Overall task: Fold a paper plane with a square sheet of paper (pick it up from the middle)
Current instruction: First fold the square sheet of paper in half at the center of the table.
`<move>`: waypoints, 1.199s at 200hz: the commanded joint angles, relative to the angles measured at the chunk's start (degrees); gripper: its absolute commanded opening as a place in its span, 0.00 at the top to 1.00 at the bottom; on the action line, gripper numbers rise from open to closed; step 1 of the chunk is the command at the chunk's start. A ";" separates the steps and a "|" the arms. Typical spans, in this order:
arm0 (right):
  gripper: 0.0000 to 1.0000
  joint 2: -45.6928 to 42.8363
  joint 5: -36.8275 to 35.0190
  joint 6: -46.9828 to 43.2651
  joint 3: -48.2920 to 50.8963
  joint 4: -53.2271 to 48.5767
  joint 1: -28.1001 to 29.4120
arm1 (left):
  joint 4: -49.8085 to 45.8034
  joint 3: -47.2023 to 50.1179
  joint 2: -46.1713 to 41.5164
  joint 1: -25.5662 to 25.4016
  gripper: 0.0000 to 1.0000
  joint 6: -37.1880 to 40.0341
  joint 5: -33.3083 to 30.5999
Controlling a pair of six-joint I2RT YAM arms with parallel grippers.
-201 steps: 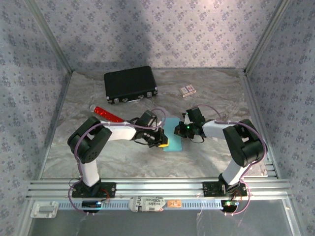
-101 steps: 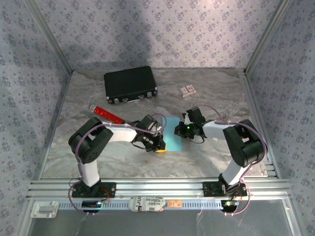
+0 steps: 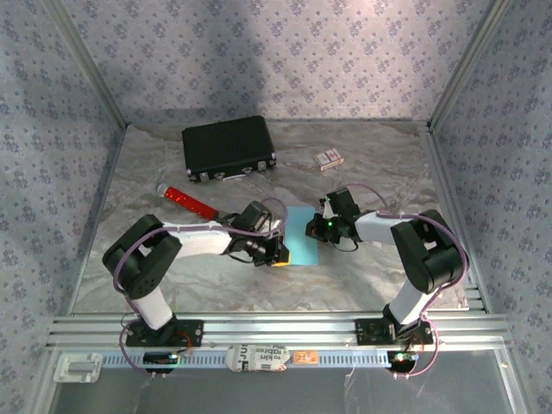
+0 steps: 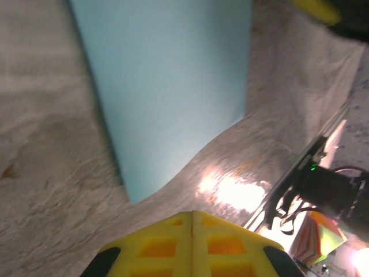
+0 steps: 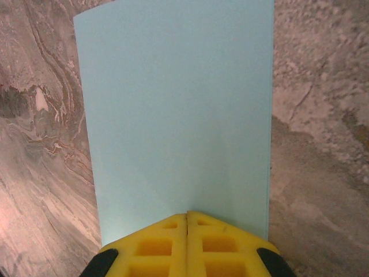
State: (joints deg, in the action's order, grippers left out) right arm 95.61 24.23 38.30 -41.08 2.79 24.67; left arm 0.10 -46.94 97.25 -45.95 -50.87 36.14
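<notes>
Nearest the arm bases, the marbled counter point(image 3: 216, 285) carries no finished item.

The left pincer point(image 3: 278, 254) sits just left of the square sheet of paper point(image 3: 304, 241), at its lower left. In the left wrist view the left pincer point(image 4: 192, 231) is clenched, its yellow tips meeting. It holds nothing and stands apart from the sheet point(image 4: 173, 86).

The right pincer point(image 3: 321, 228) sits at the sheet's right edge. In the right wrist view the right pincer point(image 5: 187, 231) is also clenched, its tips over the near edge of the sheet point(image 5: 179, 115). I cannot tell whether it pins the edge down or pinches it.

The sheet lies flat at centre frame between the two pincers. It reads as a rectangle, longer than wide, so I judge one half fold made. No angled nose folds, point or wings are visible.

Assessment: early stage. Corner folds, wing folds and final shaping of the plane remain.

Further back, a red tube point(image 3: 191, 202) lies at left of centre. A small card box point(image 3: 328, 158) and a black case point(image 3: 228, 147) lie in the upper part of the frame, all well apart from the work.
</notes>
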 commanded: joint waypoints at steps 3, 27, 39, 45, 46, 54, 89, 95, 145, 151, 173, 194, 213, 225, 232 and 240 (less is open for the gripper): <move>1.00 1.13 -4.56 -0.92 1.69 -8.16 -0.58 | 3.67 -1.78 0.34 1.25 0.94 -3.07 0.13; 1.00 1.19 -4.45 -0.69 1.55 -8.02 -0.58 | 4.26 -4.46 3.80 2.36 0.93 -3.29 -1.50; 1.00 1.16 -4.39 -0.78 1.50 -8.11 -0.58 | 4.31 -6.00 5.69 2.48 0.92 -3.03 -1.43; 1.00 1.03 -4.49 -0.78 1.55 -8.06 -0.51 | 4.49 -6.58 6.50 2.39 0.92 -2.93 -1.42; 1.00 1.05 -4.52 -0.78 1.54 -8.06 -0.50 | 4.57 -6.67 6.66 2.42 0.92 -2.92 -1.42; 1.00 1.01 -4.57 -0.69 1.62 -8.02 -0.50 | 4.69 -7.15 7.66 2.45 0.91 -2.96 -1.20; 1.00 1.17 -4.29 -0.63 1.88 -7.72 -0.53 | 1.54 -6.03 9.88 2.42 0.91 -1.69 -2.08; 1.00 1.16 -4.11 -0.60 1.88 -7.55 -0.50 | 1.65 -5.13 9.89 2.43 0.91 -1.69 -1.75; 1.00 1.25 -4.37 -0.39 2.10 -7.36 -0.52 | -2.47 -0.23 7.76 1.21 0.92 2.37 -0.18; 1.00 1.28 -4.37 -0.43 2.13 -7.44 -0.51 | -3.38 -0.24 7.46 1.00 0.92 3.10 -0.21; 1.00 1.34 -4.37 -0.58 2.12 -7.51 -0.53 | -7.92 -1.66 6.25 -0.39 0.92 5.93 -1.81; 1.00 1.35 -4.41 -0.60 2.15 -7.45 -0.50 | -12.86 -4.37 5.50 -1.91 0.91 8.17 -4.47; 1.00 1.53 -4.40 -0.69 2.07 -7.63 -0.50 | -15.68 -5.83 4.79 -2.92 0.91 9.07 -6.71; 1.00 1.54 -4.41 -0.73 2.06 -7.67 -0.55 | -16.81 -6.07 4.04 -3.05 0.90 9.30 -7.89; 1.00 1.55 -4.45 -0.77 2.08 -7.69 -0.55 | -17.07 -6.06 3.53 -3.00 0.90 9.37 -8.32; 1.00 1.59 -4.37 -0.88 2.02 -7.67 -0.54 | -17.47 -6.13 2.73 -3.01 0.90 9.39 -8.91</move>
State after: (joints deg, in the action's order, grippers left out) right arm 95.61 24.25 38.33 -41.08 2.79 24.64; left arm -9.65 -52.31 102.74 -48.56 -43.64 30.39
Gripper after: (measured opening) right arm 0.052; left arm 0.099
